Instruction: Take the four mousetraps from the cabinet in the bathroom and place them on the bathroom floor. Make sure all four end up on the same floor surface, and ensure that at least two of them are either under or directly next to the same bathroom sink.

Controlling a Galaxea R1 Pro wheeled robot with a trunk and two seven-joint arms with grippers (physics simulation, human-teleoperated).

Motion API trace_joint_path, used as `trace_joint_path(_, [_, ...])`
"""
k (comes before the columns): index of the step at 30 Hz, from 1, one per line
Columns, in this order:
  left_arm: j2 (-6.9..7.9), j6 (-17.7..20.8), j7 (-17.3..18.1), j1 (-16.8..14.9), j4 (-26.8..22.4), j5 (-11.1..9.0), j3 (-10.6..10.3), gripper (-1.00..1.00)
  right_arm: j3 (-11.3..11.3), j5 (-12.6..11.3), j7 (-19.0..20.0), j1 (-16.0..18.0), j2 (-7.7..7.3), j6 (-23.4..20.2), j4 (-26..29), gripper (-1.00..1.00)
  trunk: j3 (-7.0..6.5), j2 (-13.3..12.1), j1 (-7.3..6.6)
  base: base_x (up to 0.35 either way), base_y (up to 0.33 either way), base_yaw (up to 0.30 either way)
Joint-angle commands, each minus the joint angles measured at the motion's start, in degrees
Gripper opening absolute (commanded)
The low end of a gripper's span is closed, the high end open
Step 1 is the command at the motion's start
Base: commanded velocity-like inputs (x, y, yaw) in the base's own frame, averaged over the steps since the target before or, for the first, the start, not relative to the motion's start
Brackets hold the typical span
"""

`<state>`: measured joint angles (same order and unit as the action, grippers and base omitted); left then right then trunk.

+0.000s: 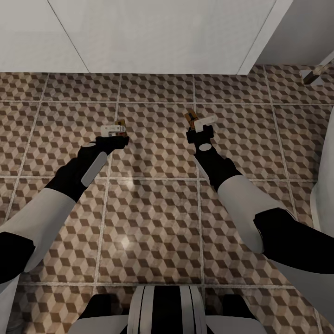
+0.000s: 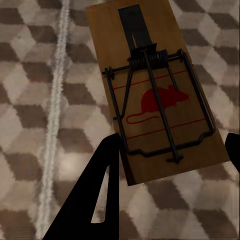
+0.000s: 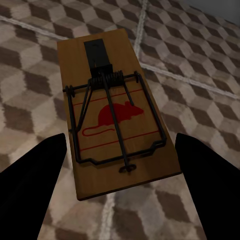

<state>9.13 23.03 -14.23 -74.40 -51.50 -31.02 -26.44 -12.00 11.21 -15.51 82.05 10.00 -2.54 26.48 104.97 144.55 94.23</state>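
Over the cube-patterned bathroom floor both arms reach forward. My left gripper is shut on a mousetrap. In the left wrist view this brown wooden slab, with a red mouse print and a dark wire spring, sits between the two dark fingers, its edges touching them. My right gripper is shut on a second mousetrap. The right wrist view has that trap lying tilted between the fingertips. The cabinet is in view, but the sink's basin is not.
The cabinet's white panelled front runs along the far edge of the tiles. A white rounded fixture stands at the right edge, and a small pale fitting sits at the upper right. My own base is at the bottom.
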Motion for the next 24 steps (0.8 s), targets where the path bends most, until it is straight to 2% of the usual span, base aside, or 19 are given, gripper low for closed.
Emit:
trace_joint_path(1, [0.09, 0.2, -0.5, 0.0, -0.4, -0.5, -0.3, -1.00, -0.2, 0.5, -0.4, 0.0, 0.00, -0.3, 0.0, -1.00, 0.03, 0.0, -0.01, 0.000, 0.000, 0.000])
trace_joint_path(9, [0.10, 0.5, -0.6, 0.0, -3.8, -0.5, -0.3, -1.00, -0.2, 0.5, -0.4, 0.0, 0.00, -0.3, 0.5, -1.00, 0.03, 0.0, -0.01, 0.000, 0.000, 0.000])
trace_joint_path(14, [0.10, 3.6, -0.6, 0.0, -6.8, -0.5, -0.3, -1.00, -0.2, 0.5, -0.4, 0.0, 0.00, -0.3, 0.6, -1.00, 0.03, 0.1, 0.12, 0.000, 0.000, 0.000])
trace_joint_path(24, [0.10, 4.0, -0.7, 0.0, -7.2, -0.5, -0.3, -1.00, -0.2, 0.5, -0.4, 0.0, 0.00, -0.4, 0.7, -1.00, 0.03, 0.2, 0.38, 0.000, 0.000, 0.000])
